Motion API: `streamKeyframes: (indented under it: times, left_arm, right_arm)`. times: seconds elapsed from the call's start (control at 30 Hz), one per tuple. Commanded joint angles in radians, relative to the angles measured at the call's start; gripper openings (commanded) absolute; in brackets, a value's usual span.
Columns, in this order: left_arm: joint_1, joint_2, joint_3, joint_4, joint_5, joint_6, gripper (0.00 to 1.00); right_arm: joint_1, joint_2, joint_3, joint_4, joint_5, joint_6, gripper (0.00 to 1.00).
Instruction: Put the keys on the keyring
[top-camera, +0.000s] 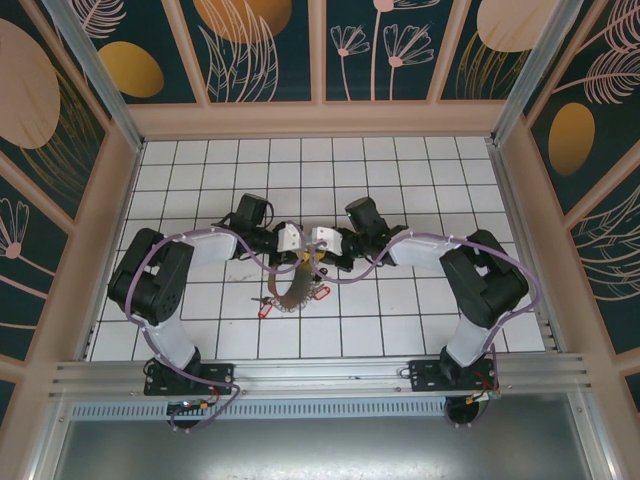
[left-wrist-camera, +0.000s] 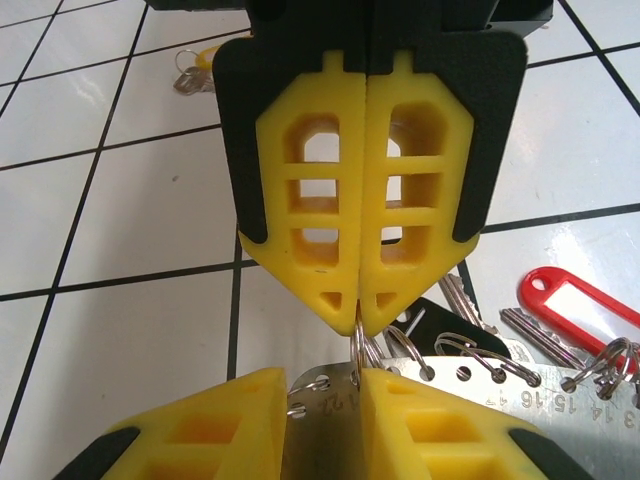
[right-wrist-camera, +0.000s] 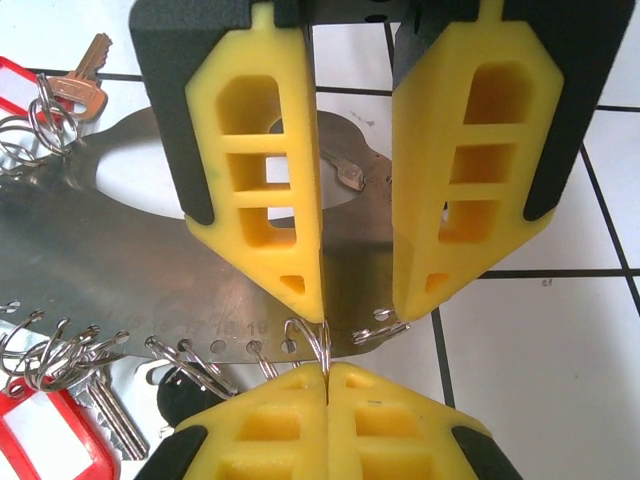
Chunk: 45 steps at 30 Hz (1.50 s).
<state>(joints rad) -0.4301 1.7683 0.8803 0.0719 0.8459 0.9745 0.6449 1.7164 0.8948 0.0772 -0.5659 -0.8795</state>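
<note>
Your left gripper (right-wrist-camera: 358, 295) is set to a narrow opening and is at the keyring's flat metal band, not clamping it. One finger sits on each side of the band, near the end of the hoop. In the top view, the held end is lifted between the two wrists, while the rest slopes down to the counter (top-camera: 400, 170) near its middle.

Your right gripper (left-wrist-camera: 357, 318) faces the left one, almost tip to tip. Its yellow pads are pressed fully together on a small wire ring (left-wrist-camera: 357, 350) that stands at the perforated, numbered edge of the hoop. That ring is threaded through a hole.

More wire rings, silvery keys and red tags (left-wrist-camera: 575, 300) hang along the same edge.

The keys (left-wrist-camera: 192, 68) seem to be the small bunch with a pale yellow tag lying on the white tiles. In your left wrist view they are beyond the right gripper, apart from the hoop and touched by neither gripper.
</note>
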Motion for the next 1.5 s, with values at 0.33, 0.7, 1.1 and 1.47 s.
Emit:
streamKeyframes:
  times: [0.33,0.7,1.1,1.47]
  left_arm:
    - [-0.021,0.042,0.064,0.01,0.112,-0.089,0.32]
    - [-0.019,0.102,0.174,-0.164,0.066,-0.016,0.32]
    - [-0.021,0.112,0.192,-0.171,0.057,0.01,0.3]
    - [-0.021,0.111,0.185,-0.163,0.112,0.044,0.26]
  right_arm:
    - [-0.023,-0.09,-0.079,0.137,-0.089,0.019,0.0]
    - [-0.032,-0.114,-0.118,0.191,-0.114,0.014,0.0]
    - [-0.029,-0.108,-0.132,0.237,-0.138,0.033,0.0]
    - [-0.028,-0.093,-0.143,0.291,-0.135,0.076,0.0]
